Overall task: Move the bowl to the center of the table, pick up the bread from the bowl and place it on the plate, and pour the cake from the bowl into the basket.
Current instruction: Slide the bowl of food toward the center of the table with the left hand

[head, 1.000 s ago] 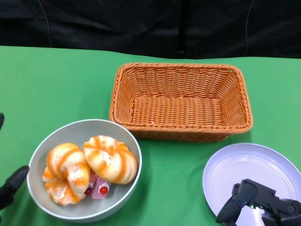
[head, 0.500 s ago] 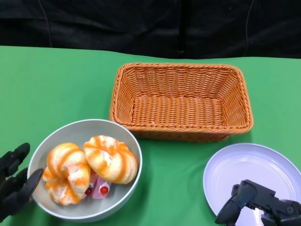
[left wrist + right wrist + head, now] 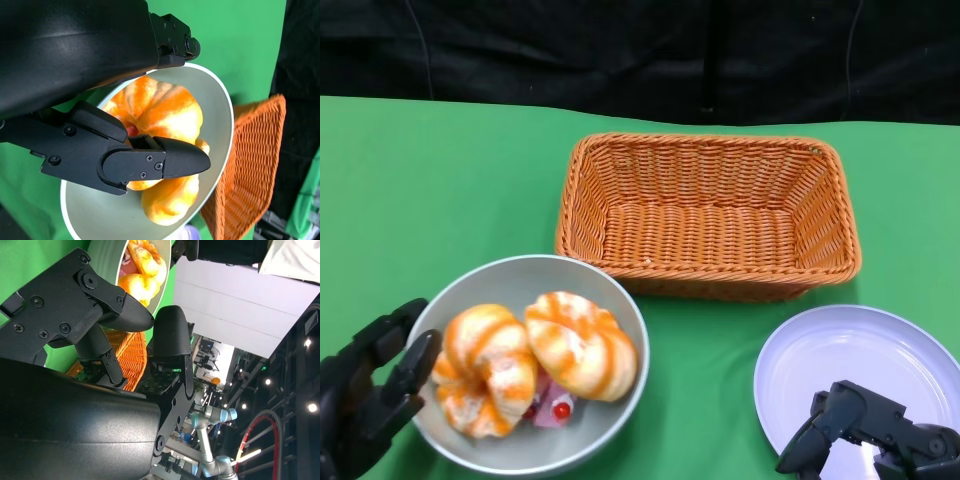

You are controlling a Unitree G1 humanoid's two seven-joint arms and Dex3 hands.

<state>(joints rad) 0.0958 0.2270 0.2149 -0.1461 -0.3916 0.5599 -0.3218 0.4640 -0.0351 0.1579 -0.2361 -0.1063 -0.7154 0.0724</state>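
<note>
The grey bowl (image 3: pixel 620 300) sits at the front left of the green table, holding two orange-striped breads (image 3: pixel 582 345) (image 3: pixel 485 380) and a pink cake (image 3: pixel 552 412) partly hidden under them. My left hand (image 3: pixel 370 400) is against the bowl's left rim, fingers (image 3: pixel 170 160) apart, one reaching over the bread (image 3: pixel 160 107). The wicker basket (image 3: pixel 710 215) stands behind the bowl at the centre. At the front right lies the white plate (image 3: pixel 860 350). My right hand (image 3: pixel 865 435) hovers over the plate's near edge with nothing in it.
Green cloth covers the table, and a black backdrop runs along its far edge. Bare cloth lies between bowl and plate (image 3: pixel 700 400). The basket's front wall stands close to the bowl's far rim.
My left hand has come in from the lower left to the bowl's rim. The bowl has slid a little to the right with the breads in it. The right hand has stayed put.
</note>
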